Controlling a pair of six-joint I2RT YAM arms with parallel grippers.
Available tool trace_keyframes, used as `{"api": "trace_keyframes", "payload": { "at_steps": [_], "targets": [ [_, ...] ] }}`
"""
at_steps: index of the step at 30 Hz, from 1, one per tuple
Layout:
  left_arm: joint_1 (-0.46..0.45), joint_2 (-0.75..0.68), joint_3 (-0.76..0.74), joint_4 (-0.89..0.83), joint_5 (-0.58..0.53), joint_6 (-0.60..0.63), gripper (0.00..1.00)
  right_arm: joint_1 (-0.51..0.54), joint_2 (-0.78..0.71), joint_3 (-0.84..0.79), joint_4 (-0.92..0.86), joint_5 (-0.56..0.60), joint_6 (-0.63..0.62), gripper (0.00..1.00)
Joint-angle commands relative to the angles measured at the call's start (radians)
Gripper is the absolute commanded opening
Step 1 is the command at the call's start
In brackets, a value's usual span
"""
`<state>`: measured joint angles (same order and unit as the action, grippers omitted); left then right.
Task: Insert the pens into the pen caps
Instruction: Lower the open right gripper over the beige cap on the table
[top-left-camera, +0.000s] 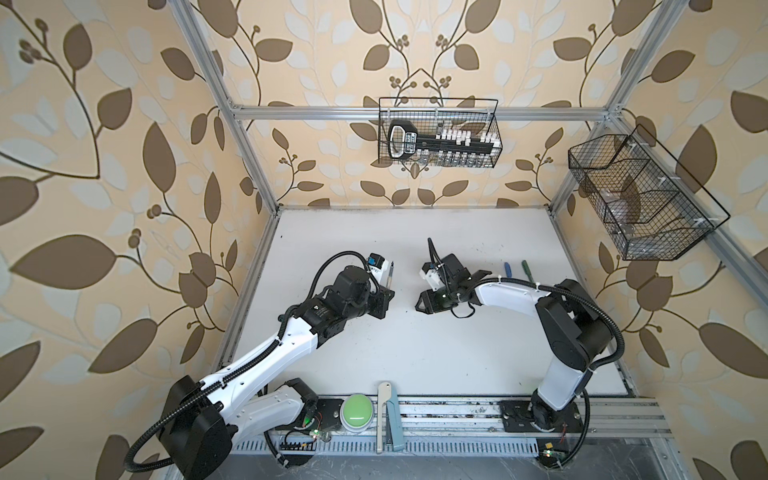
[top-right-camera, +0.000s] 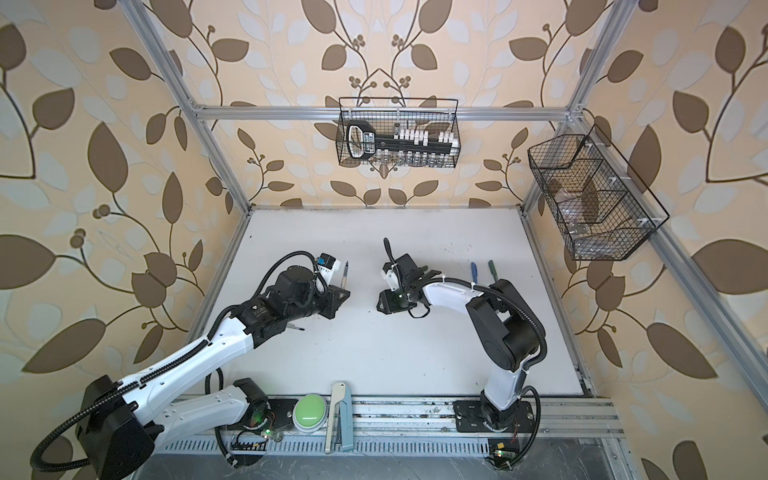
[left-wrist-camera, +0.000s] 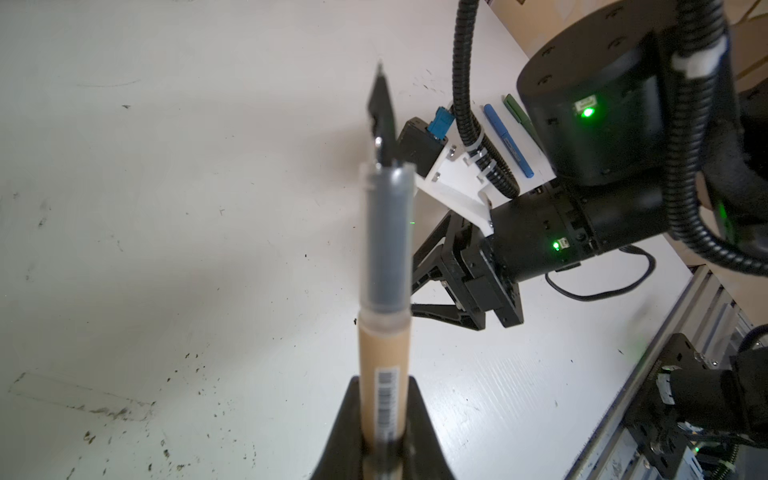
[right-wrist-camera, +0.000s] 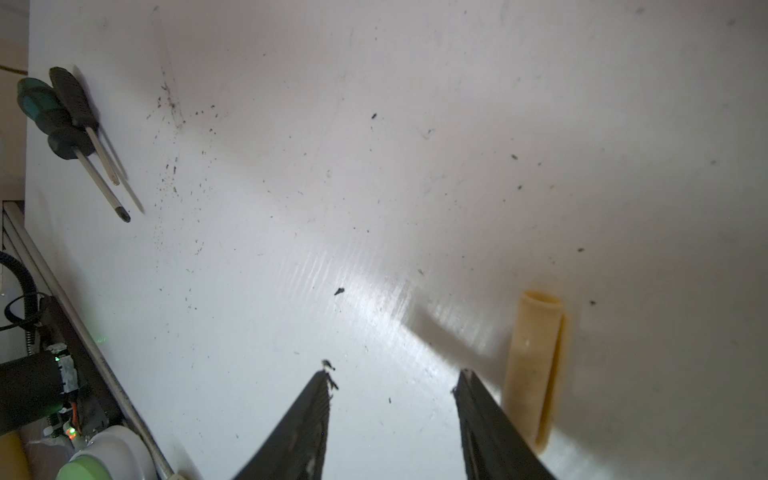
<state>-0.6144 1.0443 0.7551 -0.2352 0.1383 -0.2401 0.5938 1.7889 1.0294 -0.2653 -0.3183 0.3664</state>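
My left gripper (left-wrist-camera: 384, 380) is shut on the tan pen (left-wrist-camera: 384, 353), holding it by its rear end. The pen's grey section and dark tip point away from the wrist. Both top views show this pen (top-left-camera: 390, 277) (top-right-camera: 345, 273) sticking out beyond the left gripper (top-left-camera: 385, 300). My right gripper (right-wrist-camera: 395, 376) is open and low over the table, with nothing between its fingers. The tan pen cap (right-wrist-camera: 534, 365) lies flat just outside one finger (right-wrist-camera: 486, 424), its open end facing away. The right gripper (top-left-camera: 424, 301) hides this cap in both top views. A blue pen (top-left-camera: 508, 269) and a dark green pen (top-left-camera: 525, 268) lie side by side behind the right arm.
Two screwdriver-like tools (right-wrist-camera: 70, 120) with dark handles and thin pale shafts lie near the table's left edge. A green button (top-left-camera: 358, 409) and a pale cutter-like tool (top-left-camera: 388, 415) sit on the front rail. Wire baskets hang on the back frame (top-left-camera: 438, 133) and on the right (top-left-camera: 640, 195).
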Motion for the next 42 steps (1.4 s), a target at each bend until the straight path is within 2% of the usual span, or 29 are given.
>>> {"api": "trace_keyframes", "payload": {
  "at_steps": [1,8,23,28,34,42],
  "targets": [
    [0.002,-0.035,-0.01,0.031,-0.01,-0.002,0.0,0.007,-0.005,-0.051,-0.003,-0.008,0.027,0.51],
    [0.003,-0.027,0.001,0.032,-0.01,0.003,0.01,0.007,-0.018,-0.086,-0.036,0.059,0.03,0.51],
    [0.003,0.044,0.046,-0.033,-0.056,0.056,0.0,-0.117,0.003,-0.083,0.027,0.1,0.017,0.52],
    [0.003,0.068,0.075,-0.093,-0.079,0.077,0.0,-0.13,0.064,-0.012,0.052,0.066,0.023,0.52],
    [0.003,0.056,0.055,-0.069,-0.076,0.066,0.0,-0.1,0.124,0.077,0.036,-0.005,0.014,0.51],
    [0.004,0.049,0.035,-0.054,-0.059,0.064,0.0,-0.088,0.132,0.18,-0.217,0.107,-0.076,0.49]
  ]
}}
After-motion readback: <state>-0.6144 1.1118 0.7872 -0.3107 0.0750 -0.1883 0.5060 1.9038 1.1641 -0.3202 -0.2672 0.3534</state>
